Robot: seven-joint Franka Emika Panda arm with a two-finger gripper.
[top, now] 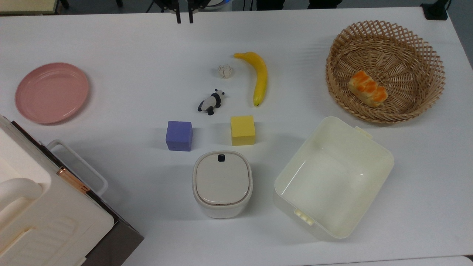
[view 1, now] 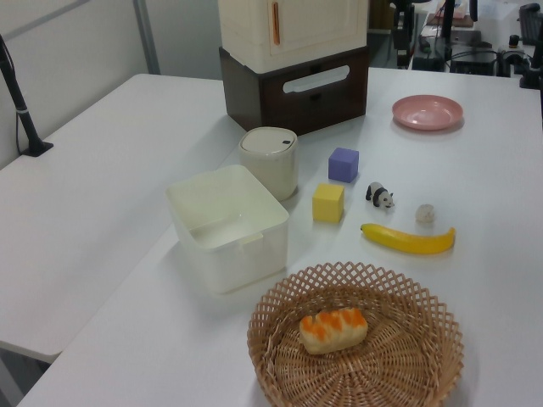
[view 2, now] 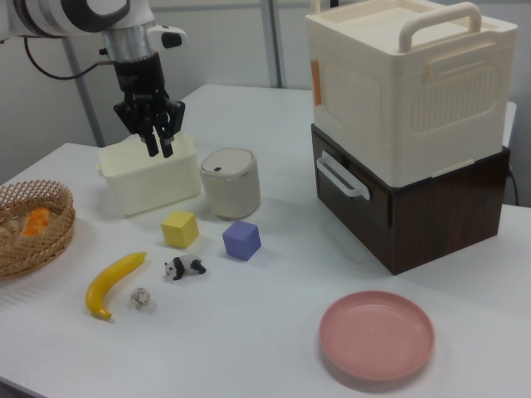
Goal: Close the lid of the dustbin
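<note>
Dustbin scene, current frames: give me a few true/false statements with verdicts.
1. The lid sits flat on the dustbin. True.
2. The tool holds the toy panda. False: the panda lies on the table, and the tool hangs in the air with its fingers apart.
3. The bread lies in the wicker basket. True.
4. The cream tub holds the banana. False: the banana lies on the table.
5. The purple cube sits on the pink plate. False: it stands on the table near the dustbin.
</note>
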